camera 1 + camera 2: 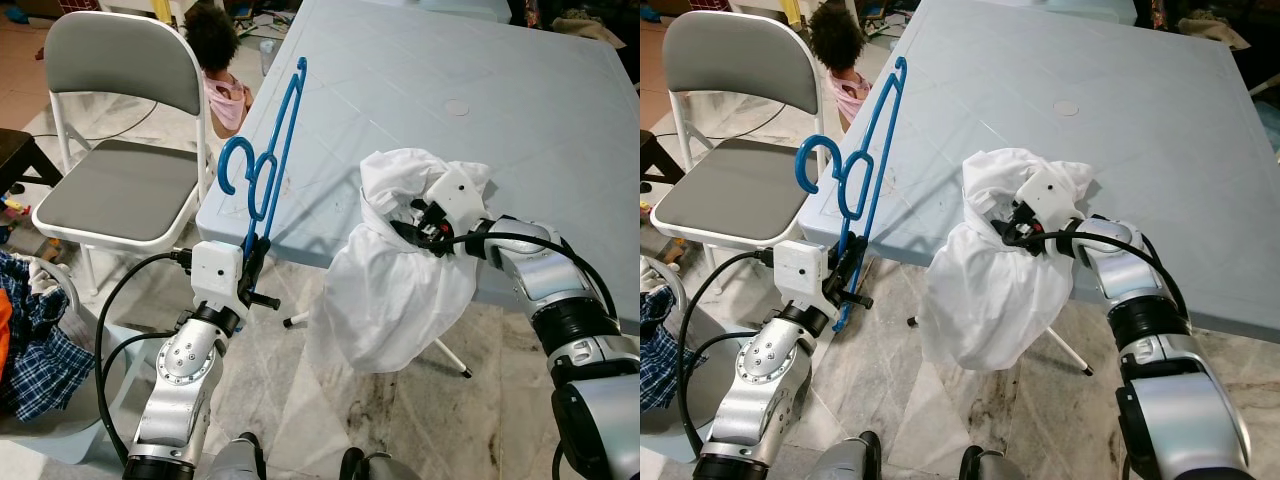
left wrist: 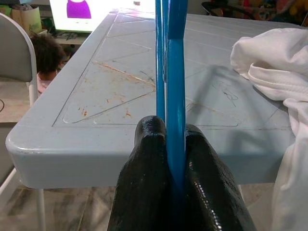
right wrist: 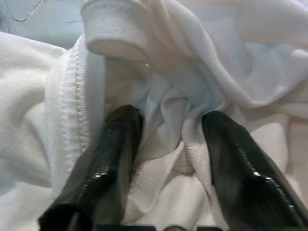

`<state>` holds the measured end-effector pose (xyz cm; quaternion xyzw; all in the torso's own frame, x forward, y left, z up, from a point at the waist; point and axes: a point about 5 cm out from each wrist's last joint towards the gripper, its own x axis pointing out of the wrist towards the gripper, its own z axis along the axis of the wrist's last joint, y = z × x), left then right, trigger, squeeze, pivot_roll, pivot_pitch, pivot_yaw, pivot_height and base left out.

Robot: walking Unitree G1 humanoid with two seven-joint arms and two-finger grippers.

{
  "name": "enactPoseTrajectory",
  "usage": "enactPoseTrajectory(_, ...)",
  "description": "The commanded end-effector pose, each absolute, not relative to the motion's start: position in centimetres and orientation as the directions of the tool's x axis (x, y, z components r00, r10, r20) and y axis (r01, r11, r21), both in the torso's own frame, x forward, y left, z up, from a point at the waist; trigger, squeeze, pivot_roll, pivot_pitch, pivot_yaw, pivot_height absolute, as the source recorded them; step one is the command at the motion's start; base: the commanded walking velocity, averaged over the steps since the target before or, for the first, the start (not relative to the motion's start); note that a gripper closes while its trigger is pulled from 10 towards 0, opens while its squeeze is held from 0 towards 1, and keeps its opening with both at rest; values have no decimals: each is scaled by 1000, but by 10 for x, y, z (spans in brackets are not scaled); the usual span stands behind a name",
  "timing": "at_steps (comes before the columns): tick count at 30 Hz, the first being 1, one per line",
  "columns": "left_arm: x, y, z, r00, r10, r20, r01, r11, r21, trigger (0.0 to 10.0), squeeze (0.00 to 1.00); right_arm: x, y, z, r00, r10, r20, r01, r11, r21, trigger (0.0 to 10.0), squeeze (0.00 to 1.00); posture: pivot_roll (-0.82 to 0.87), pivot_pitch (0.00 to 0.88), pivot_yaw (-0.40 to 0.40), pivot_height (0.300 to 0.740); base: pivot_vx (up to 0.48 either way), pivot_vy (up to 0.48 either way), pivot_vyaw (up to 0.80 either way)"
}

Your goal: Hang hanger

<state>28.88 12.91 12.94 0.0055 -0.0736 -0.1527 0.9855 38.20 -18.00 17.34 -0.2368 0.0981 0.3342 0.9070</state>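
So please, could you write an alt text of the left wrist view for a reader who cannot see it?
The left end effector is shut on a blue hanger, which rises straight up from between its two black fingers. Behind it is a pale blue table with a white garment lying over its edge.

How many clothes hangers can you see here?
1. A blue hanger stands upright in the left gripper, beside the table's near-left corner, hook pointing towards the folding chair. The white garment bunched around the right gripper could hide another.
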Motion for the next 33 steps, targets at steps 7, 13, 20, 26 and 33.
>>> enactPoseTrajectory(7, 287, 126, 131, 934, -327, 147, 324, 945, 45, 10000, 0, 372, -187, 142, 730, 521, -442, -670, 672, -316, 0, 0, 200, 223, -29, 740, 0, 0, 0)
enactPoseTrajectory(13, 288, 125, 131, 933, -327, 147, 324, 945, 44, 10000, 0, 373, -186, 141, 741, 514, -432, -658, 683, -317, 0, 0, 200, 225, -28, 740, 0, 0, 0)
enactPoseTrajectory(20, 288, 125, 131, 933, -329, 146, 326, 944, 44, 10000, 0, 374, -185, 141, 756, 502, -419, -640, 700, -316, 0, 0, 200, 226, -27, 740, 0, 0, 0)
enactPoseTrajectory(26, 288, 126, 131, 934, -327, 146, 325, 945, 42, 10000, 0, 380, -181, 140, 826, 444, -346, -538, 805, -251, 0, 0, 205, 228, -30, 740, 0, 0, 0)
enactPoseTrajectory(33, 288, 125, 131, 935, -324, 147, 321, 946, 42, 10000, 0, 394, -179, 158, 916, 333, -223, -365, 923, -125, 0, 0, 213, 226, -34, 740, 0, 0, 0)
